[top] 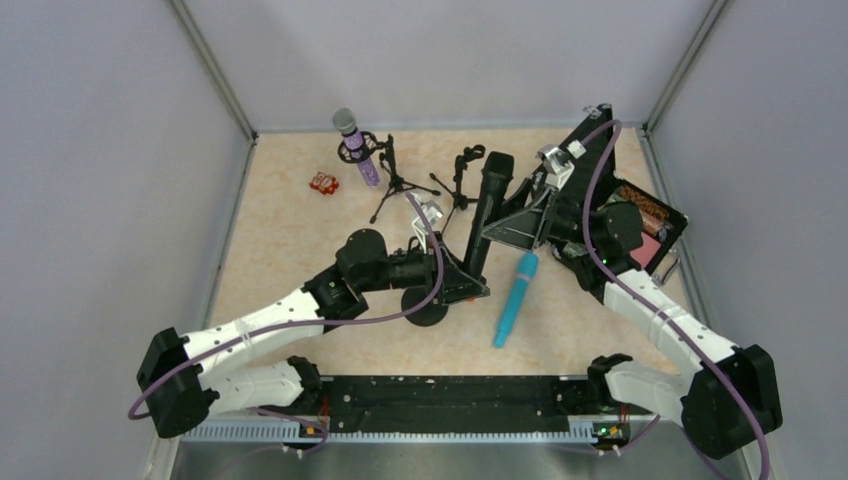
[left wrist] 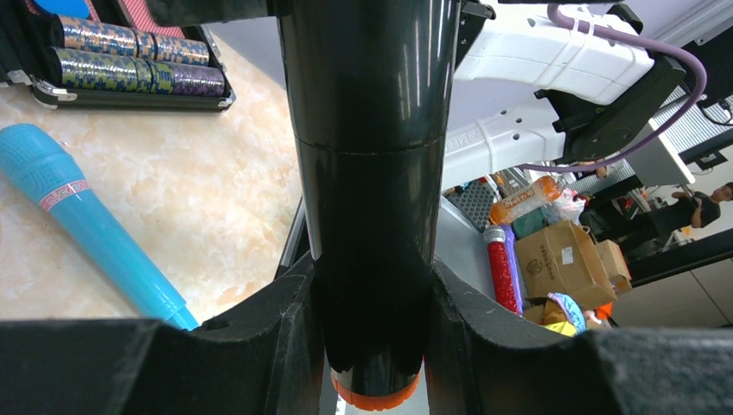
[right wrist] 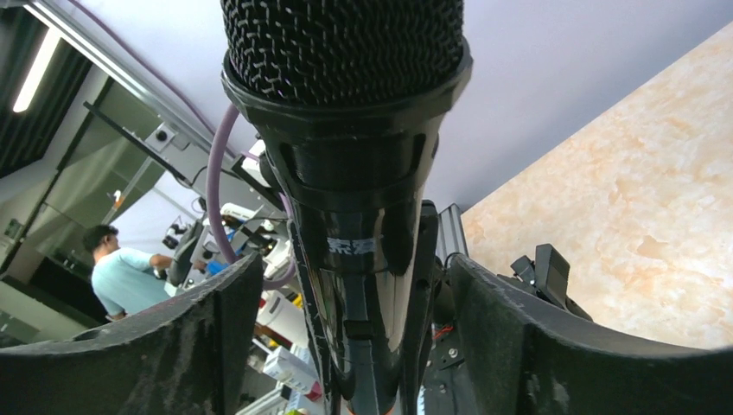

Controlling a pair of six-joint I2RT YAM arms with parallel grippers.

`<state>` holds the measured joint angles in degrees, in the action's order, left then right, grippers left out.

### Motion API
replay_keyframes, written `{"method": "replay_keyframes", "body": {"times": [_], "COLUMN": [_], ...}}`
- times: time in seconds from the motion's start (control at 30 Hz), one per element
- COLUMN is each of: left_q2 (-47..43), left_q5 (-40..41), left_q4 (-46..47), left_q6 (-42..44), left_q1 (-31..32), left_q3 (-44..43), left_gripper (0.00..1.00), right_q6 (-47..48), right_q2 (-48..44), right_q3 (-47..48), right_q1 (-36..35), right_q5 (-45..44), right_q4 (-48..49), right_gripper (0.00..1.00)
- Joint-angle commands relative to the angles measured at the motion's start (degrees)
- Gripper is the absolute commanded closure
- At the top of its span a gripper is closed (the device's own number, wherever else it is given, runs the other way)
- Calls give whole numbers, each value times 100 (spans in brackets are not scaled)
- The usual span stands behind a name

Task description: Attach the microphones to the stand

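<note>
Left claw (left wrist: 372,346) pinches the black microphone (top: 487,215) by its low end in the middle of the top view, and right claw (right wrist: 354,346) is spread around its handle below the head, so a loose pinch could let it tip and fall.

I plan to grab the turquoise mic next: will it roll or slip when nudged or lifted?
It would probably roll if nudged: the turquoise microphone is a round, tapered stick lying flat on the smooth table. Its glossy body may slip in a light grip. It looks rigid, so it is unlikely to flex.
</note>
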<state>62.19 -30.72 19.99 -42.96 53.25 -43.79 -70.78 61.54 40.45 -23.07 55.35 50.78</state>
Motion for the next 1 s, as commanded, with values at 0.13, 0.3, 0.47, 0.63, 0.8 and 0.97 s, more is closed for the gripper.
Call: {"method": "replay_keyframes", "body": {"times": [0.13, 0.3, 0.47, 0.63, 0.8, 0.97], "left_q2": [102, 185, 202, 46, -181, -135], "left_q5": [-119, -174, -212, -60, 211, 197], "left_q4": [737, 803, 822, 820, 740, 885], "left_q6": [-61, -102, -160, -96, 72, 71], "left_q1": [-8, -9, -8, -8, -8, -8], "left_q3": [-51, -71, -43, 79, 221, 282], "left_gripper": [100, 100, 100, 100, 86, 52], "right_q6": [-617, -1002, -1083, -868, -399, 28], "right_q2": [281, 530, 649, 628, 510, 336], "right_q3": [-17, -87, -81, -90, -72, -63], "right_q1": [-65, -118, -126, -125, -123, -120], "right_q5": [-95, -25, 107, 140, 87, -13], "right_q4": [1280, 1861, 1978, 1741, 1143, 543], "right_gripper": [44, 59, 81, 100, 100, 100]}}
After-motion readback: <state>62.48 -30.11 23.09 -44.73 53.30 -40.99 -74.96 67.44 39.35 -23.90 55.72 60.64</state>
